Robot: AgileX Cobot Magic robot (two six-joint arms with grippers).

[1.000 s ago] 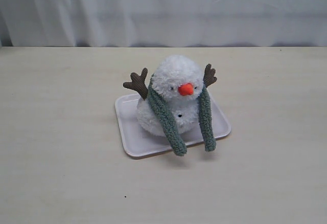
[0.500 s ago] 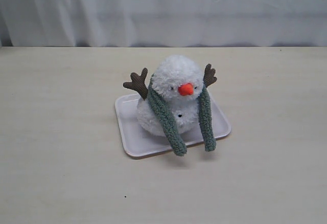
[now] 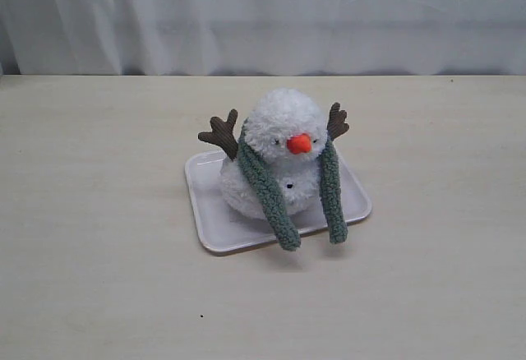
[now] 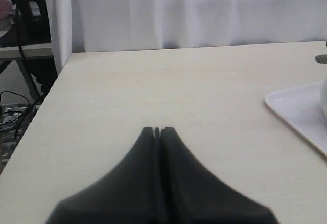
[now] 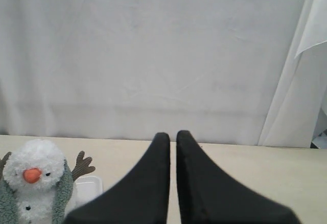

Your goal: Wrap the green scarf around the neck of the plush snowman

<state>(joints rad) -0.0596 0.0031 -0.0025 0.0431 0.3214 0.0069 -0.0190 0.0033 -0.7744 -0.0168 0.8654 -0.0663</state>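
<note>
The plush snowman sits on a white tray in the middle of the table, facing front. The green scarf lies behind its head, over the neck crease. Both ends hang down the front, left and right of the orange nose, past the tray's front rim. Neither gripper shows in the exterior view. In the left wrist view my left gripper is shut and empty above bare table, well away from the toy. My right gripper is shut on nothing, with only a thin slit between its fingers. The snowman and scarf sit off to its side.
A corner of the tray shows in the left wrist view. The table's side edge is near, with cables and a stand beyond it. A white curtain hangs behind the table's far edge.
</note>
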